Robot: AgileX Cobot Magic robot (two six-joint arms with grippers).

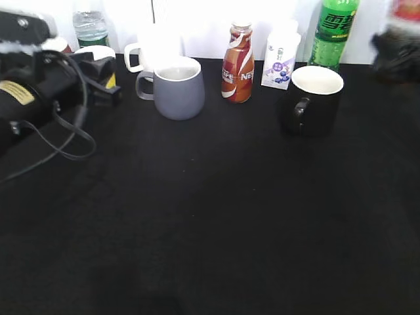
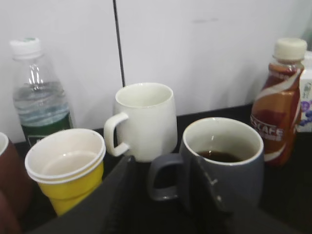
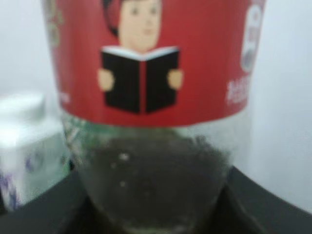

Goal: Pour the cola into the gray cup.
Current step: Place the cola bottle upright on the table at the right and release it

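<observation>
Left wrist view: "NESCAFE" coffee bottle [image 2: 279, 105]

Staged robot test bench, likely a lab, not a home kitchen. Black cloth-covered tabletop [image 1: 210, 216] set against a plain white panelled wall [image 2: 204, 48]. Lined up along the back: mugs, a green soda bottle [image 1: 335, 29], a coffee bottle [image 1: 237, 62], a small carton [image 1: 280, 60]. Black robot arm [image 1: 33, 79] with loose cabling at left.
</observation>
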